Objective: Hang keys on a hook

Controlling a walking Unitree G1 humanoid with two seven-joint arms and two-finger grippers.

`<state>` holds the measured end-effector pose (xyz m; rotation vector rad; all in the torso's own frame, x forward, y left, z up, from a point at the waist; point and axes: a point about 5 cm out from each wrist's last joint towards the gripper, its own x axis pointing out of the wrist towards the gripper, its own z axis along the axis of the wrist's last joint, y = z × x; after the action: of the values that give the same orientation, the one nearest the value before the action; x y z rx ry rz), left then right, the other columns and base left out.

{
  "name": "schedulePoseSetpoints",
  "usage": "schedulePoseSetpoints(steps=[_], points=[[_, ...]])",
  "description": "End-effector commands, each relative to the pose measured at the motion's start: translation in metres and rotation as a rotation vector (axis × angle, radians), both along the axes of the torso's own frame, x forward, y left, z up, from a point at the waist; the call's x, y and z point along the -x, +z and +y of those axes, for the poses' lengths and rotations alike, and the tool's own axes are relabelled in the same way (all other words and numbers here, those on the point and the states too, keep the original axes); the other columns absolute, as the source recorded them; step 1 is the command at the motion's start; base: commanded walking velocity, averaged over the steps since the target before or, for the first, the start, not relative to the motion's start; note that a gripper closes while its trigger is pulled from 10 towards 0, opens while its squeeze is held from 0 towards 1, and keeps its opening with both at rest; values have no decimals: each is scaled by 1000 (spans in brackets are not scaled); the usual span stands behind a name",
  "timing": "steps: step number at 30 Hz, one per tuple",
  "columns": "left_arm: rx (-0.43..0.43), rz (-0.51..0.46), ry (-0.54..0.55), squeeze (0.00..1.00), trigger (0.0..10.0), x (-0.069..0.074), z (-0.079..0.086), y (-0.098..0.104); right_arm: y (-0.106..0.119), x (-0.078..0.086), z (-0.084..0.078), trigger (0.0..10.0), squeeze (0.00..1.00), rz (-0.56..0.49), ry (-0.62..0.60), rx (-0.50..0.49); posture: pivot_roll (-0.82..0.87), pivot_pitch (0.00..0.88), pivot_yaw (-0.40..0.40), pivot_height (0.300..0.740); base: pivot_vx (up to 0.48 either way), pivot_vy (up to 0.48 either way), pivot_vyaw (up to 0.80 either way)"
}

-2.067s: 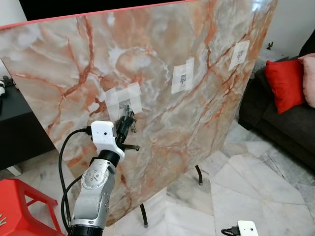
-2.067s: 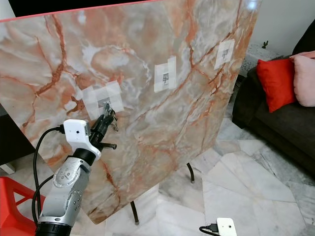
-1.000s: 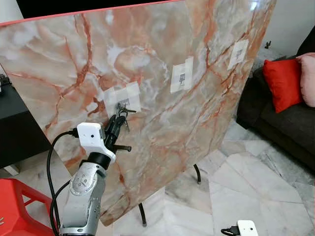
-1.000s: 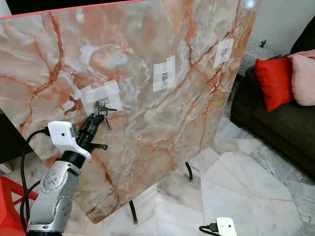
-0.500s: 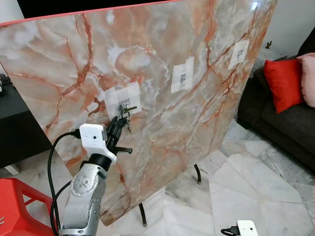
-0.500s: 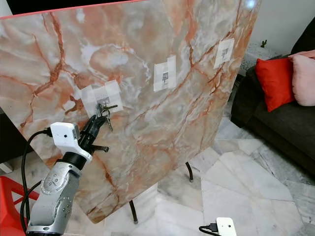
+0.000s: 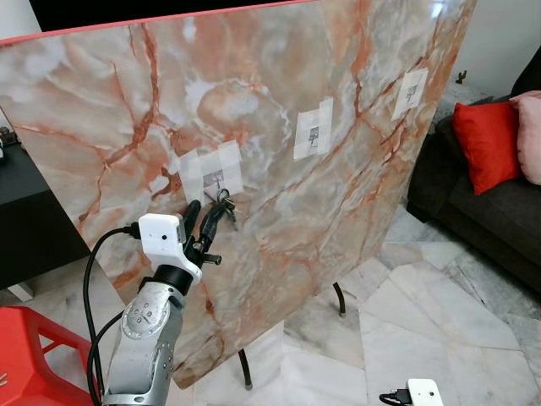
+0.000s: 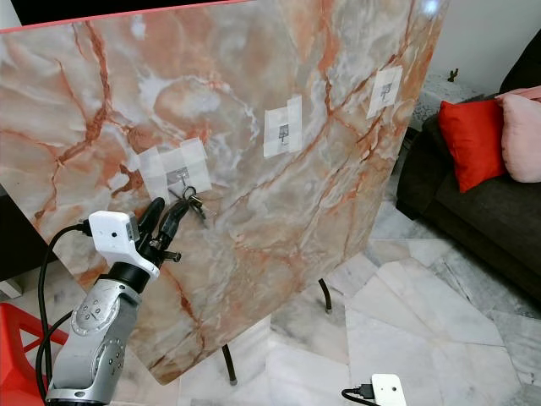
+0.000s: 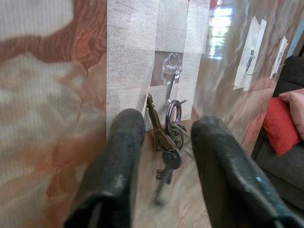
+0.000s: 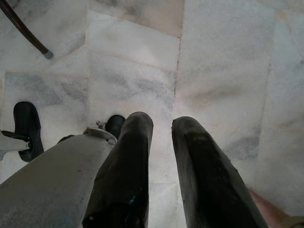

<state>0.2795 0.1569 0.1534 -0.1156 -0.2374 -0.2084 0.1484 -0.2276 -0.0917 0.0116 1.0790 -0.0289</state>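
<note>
Jaws of the left gripper (image 9: pixel 164 142) released, keys (image 9: pixel 166 142) hanging on the hook (image 9: pixel 172 83).

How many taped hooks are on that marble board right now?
3. The left hook carries the keys, just ahead of the open left gripper; the middle hook and right hook are bare.

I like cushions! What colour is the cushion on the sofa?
The cushion is bright red, clearest in the left eye view.

Home living room, dark sofa (image 7: pixel 473 199), red cushion (image 7: pixel 489 144), marble floor (image 7: pixel 423 321)
</note>
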Motion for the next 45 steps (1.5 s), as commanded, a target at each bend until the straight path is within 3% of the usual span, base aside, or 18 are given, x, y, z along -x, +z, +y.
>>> schedulePoseSetpoints(steps=[1,5,12,13,14,15,17,23,24,30,31,34,41,45], points=[[-14,16,9,1000,10000,2,3,-6,1,-1,-2,10000,0,0,-2,7,94,0,-81,740,0,0,0],[-38,54,62,1000,10000,9,16,-19,1,0,-3,10000,0,-1,-6,6,95,0,-80,740,0,0,0],[-208,248,154,1000,10000,36,54,-78,1,0,-2,10000,0,-7,-14,5,96,0,-79,740,0,0,0],[-218,292,164,400,10000,41,59,-89,1,0,-2,10000,0,-8,-16,5,98,0,-77,740,0,0,0],[-233,340,176,0,10000,47,64,-101,1,0,-2,10000,0,-9,-18,5,96,0,-77,740,0,0,0],[-230,433,187,0,10000,57,70,-122,1,0,-2,10000,0,-9,-20,5,95,0,-76,740,0,0,0],[-221,471,191,0,10000,61,71,-130,1,0,-2,10000,0,-9,-21,5,97,0,-77,740,0,0,0],[-159,781,219,0,10000,86,74,-190,1,-1,-2,10000,0,-8,-18,7,97,0,-80,740,0,0,0],[-165,868,241,0,10000,95,75,-203,1,-1,-2,10000,0,-8,-18,8,90,0,-78,740,0,0,0],[-137,971,275,0,10000,108,76,-218,1,-1,-2,10000,0,-8,-22,11,87,0,-79,740,0,0,0],[-135,1049,294,0,10000,117,75,-228,1,-1,-2,10000,0,-5,-22,14,87,0,-80,740,0,0,0],[-140,1133,290,0,10000,123,71,-235,0,0,-2,10000,0,4,-9,16,82,0,-73,740,0,0,0],[-111,1152,295,0,10000,122,71,-237,0,0,-2,10000,0,4,16,37,83,0,-69,740,0,0,0],[-112,1199,323,0,10000,131,80,-241,0,0,-1,10000,0,18,61,38,79,0,-66,740,0,448,800]])
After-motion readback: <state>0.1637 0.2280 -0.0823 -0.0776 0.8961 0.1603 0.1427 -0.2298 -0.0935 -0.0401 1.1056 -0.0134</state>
